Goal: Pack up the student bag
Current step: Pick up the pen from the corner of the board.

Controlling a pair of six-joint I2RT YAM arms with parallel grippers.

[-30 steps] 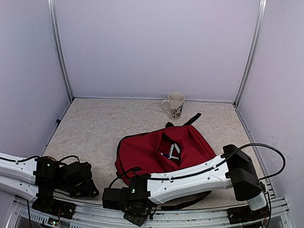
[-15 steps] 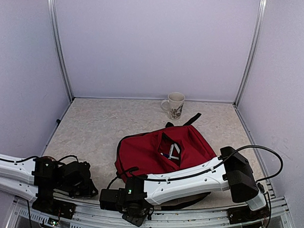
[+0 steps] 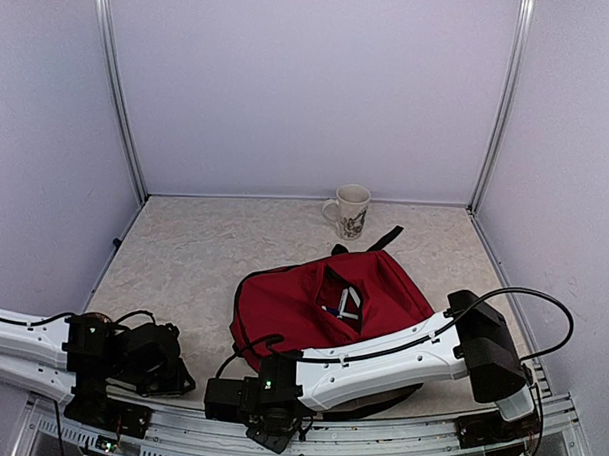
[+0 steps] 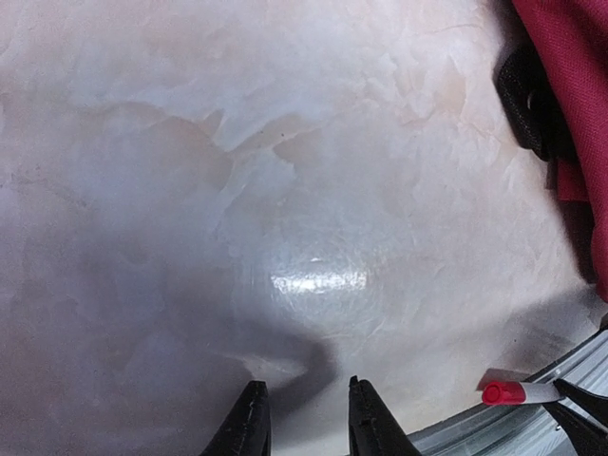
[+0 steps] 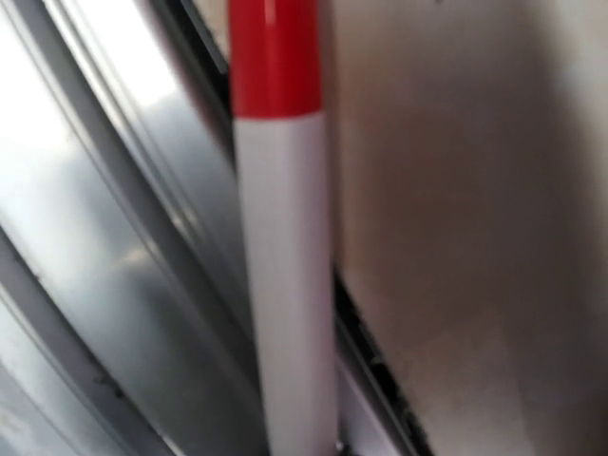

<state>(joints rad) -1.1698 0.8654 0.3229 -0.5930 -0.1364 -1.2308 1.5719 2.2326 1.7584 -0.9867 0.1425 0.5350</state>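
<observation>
Our big dark-red bag (image 3: 312,308) lies on the worktop (image 3: 184,254), in the middle of the top view. Its pocket gapes, and small white and blue things show inside. A black strap (image 3: 384,237) pokes out toward a mug (image 3: 351,210) by the back wall. The left of the frame is bare worktop. Our left pincer (image 4: 305,399) sits low at the lower left, tips a little apart, nothing between. Our right pincer (image 4: 560,397) is closed on a white pen (image 5: 280,237) with a red cap, right by the metal rail (image 5: 114,285) at the near edge.
</observation>
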